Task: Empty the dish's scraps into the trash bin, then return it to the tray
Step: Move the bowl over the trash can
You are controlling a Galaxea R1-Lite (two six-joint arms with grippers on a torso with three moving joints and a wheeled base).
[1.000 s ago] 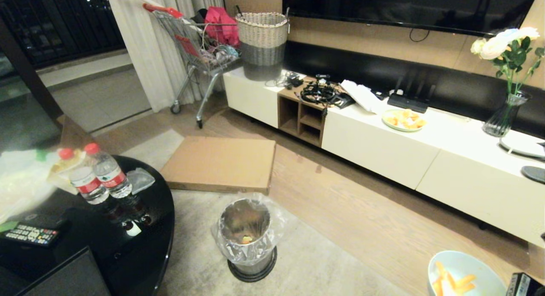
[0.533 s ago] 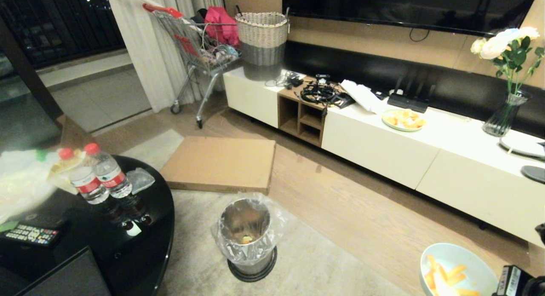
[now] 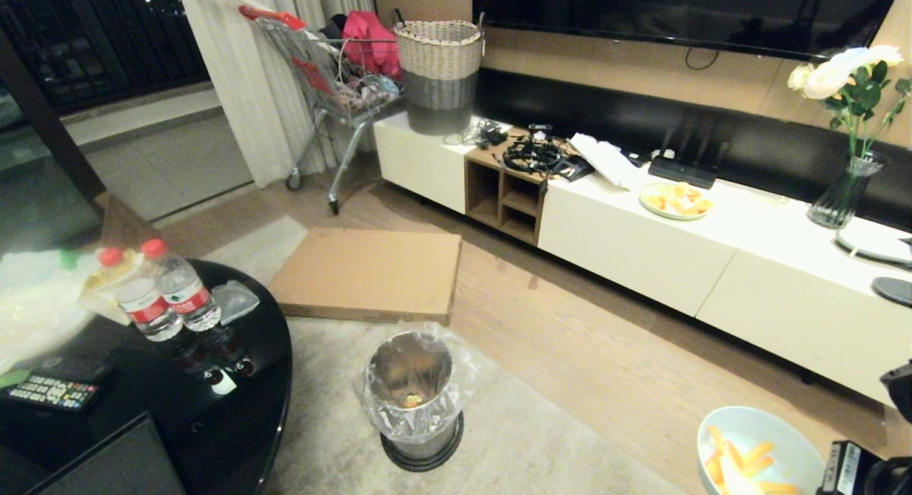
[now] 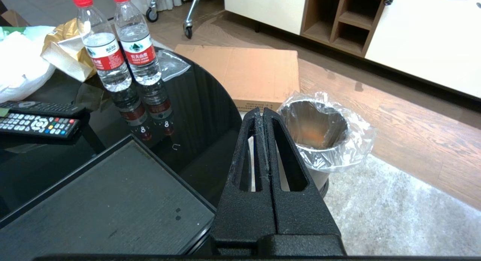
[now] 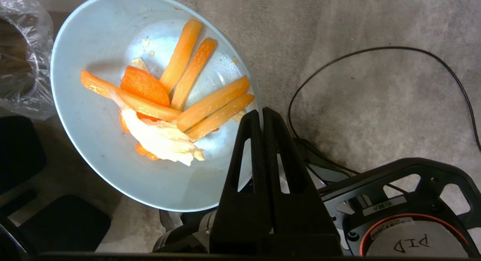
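The right gripper pinches the bowl rim with fingers closed tight, low at the near right, scraps inside. The bin stands left. The left gripper, fingers shut, hangs beside the tray.

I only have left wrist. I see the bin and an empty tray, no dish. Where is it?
Observer: The dish is off the tray, pinched at its rim by the right gripper, out to the right of the trash bin in the head view.
Operator: Emptied yet?
Observer: No. The scraps, orange strips and a pale piece, lie in the bowl in the right wrist view.
Operator: Is it over the bin?
Observer: Not yet. The head view shows carpet between them.
Operator: Anything in the bin?
Observer: A few small orange bits at the bottom.
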